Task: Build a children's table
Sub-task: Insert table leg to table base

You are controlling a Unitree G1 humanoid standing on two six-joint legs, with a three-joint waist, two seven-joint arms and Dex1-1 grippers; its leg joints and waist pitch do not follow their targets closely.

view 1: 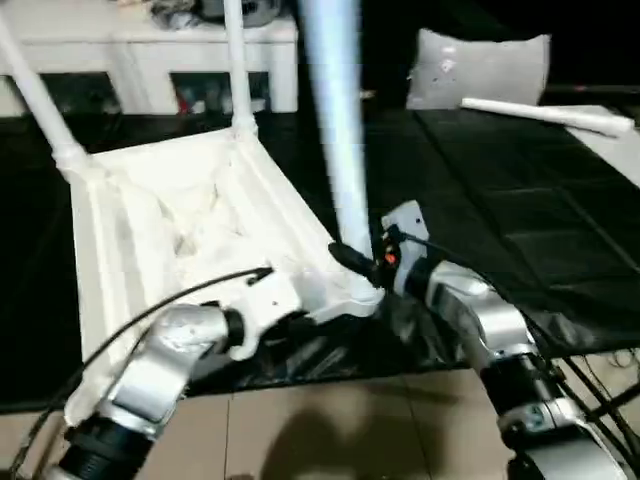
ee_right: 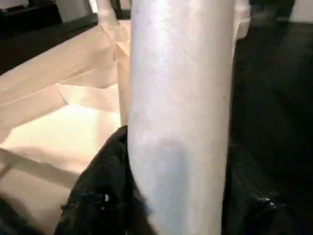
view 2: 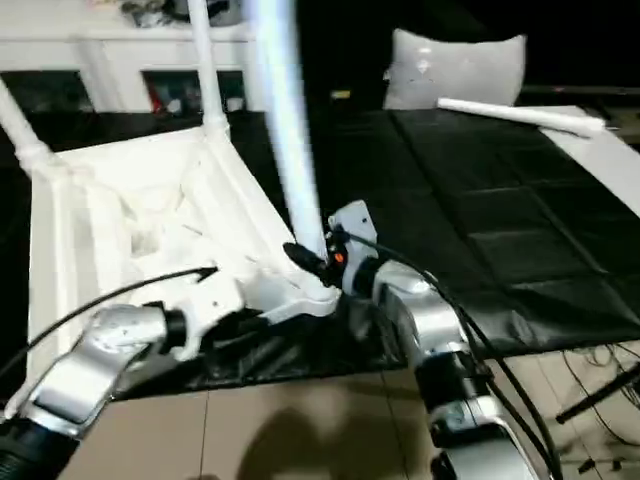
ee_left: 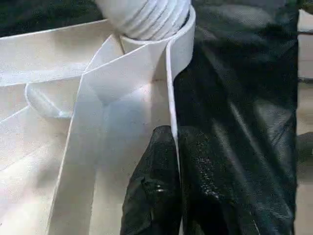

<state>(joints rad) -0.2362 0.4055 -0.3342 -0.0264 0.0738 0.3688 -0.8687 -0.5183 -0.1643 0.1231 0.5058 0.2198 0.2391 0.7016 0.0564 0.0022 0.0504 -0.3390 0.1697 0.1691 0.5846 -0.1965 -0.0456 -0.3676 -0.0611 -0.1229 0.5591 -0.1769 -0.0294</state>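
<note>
The white tabletop [view 1: 120, 250] lies upside down on the black cover, ribs facing up. Two white legs [view 1: 238, 70] stand in its far corner sockets. A third leg [view 1: 335, 130] stands upright at the near right corner socket [ee_left: 146, 19], and my right gripper [view 1: 357, 262] is shut on it low down; black fingers [ee_right: 105, 181] flank the tube [ee_right: 181, 112]. My left gripper [ee_left: 175, 137] is shut on the tabletop's rim wall [ee_left: 172, 83] just beside that corner. The fourth leg [view 1: 545, 113] lies loose at the far right.
The black-covered work surface [view 1: 500, 220] stretches to the right, its front edge over the tiled floor [view 1: 330, 430]. A white cushion [view 1: 480, 65] and a white shelf unit [view 1: 150, 50] stand behind. Cables [view 1: 610, 380] hang at the lower right.
</note>
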